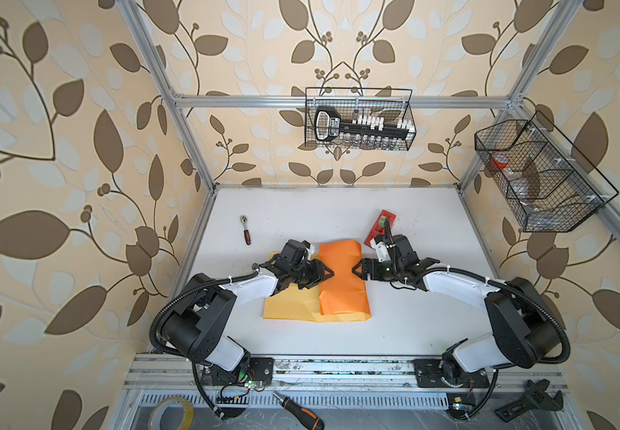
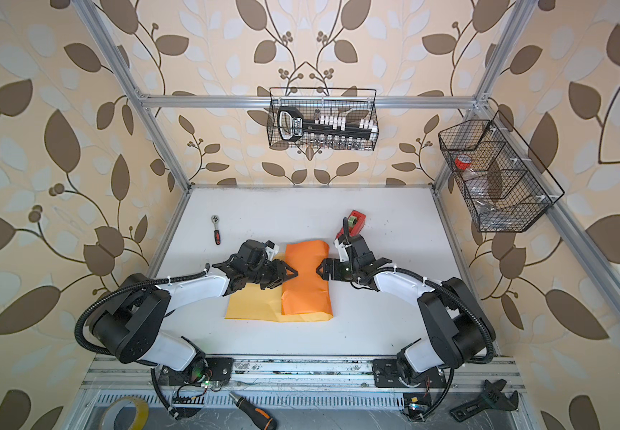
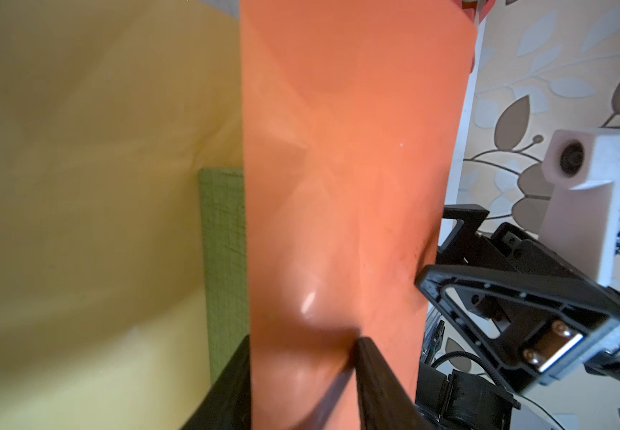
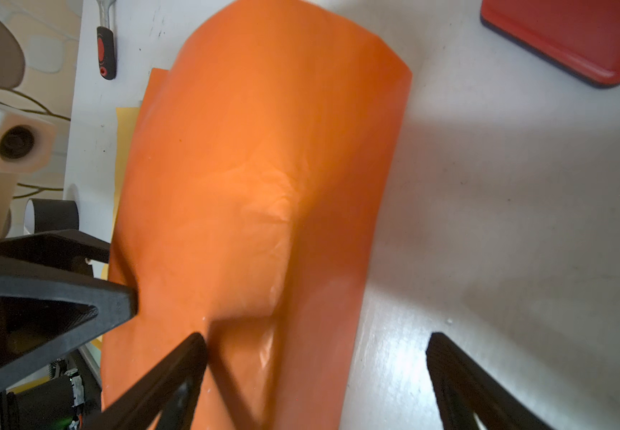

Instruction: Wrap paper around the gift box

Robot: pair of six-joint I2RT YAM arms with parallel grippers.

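Observation:
The paper lies mid-table, pale yellow face up. Its bright orange flap is folded over the gift box. In both top views the box is hidden. In the left wrist view only a green strip of the gift box shows beside the flap's free edge. My left gripper stands partly open astride that edge, one finger under the flap and one pressing a dent on top. My right gripper is wide open at the flap's opposite side, one finger over the orange paper, the other over bare table.
A red tape dispenser sits just behind the right wrist, and a ratchet lies back left. Wire baskets hang on the back rail and the right post. A tape roll, a screwdriver and a wrench lie below the front rail.

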